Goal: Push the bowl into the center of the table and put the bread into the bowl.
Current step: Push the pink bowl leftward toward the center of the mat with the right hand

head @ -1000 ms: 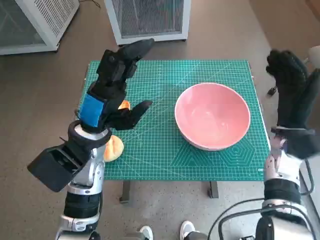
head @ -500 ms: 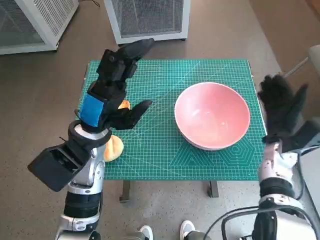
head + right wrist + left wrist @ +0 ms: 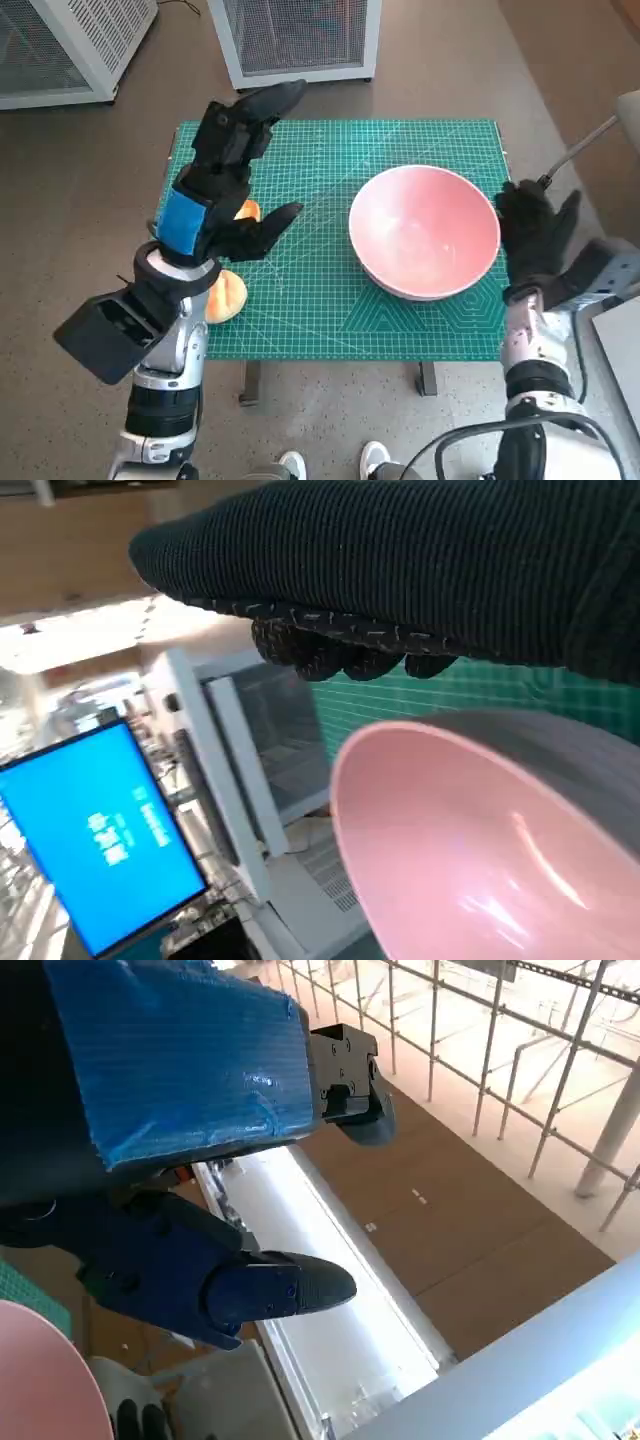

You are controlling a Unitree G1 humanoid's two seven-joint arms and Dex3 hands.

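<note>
Nearest, the bread (image 3: 227, 296) lay at the table's (image 3: 300, 330) near-left edge, partly hidden under the left hand (image 3: 215, 185), whose fingers were spread, holding nothing. Farther right, the pink bowl (image 3: 424, 232) sat right of center; the right hand (image 3: 533, 232), fingers apart and empty, stood just beside its right rim, so the push would run leftward.

floor (image 3: 90, 190): brown | white mesh cabinets (image 3: 295, 40) behind table | blue screen (image 3: 105, 845)

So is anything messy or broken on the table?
Nothing looks spilled or broken. The pink bowl sits upright and empty on the green mat, off toward its right side. The bread lies at the mat's left edge, partly hidden under the left robot hand.
</note>
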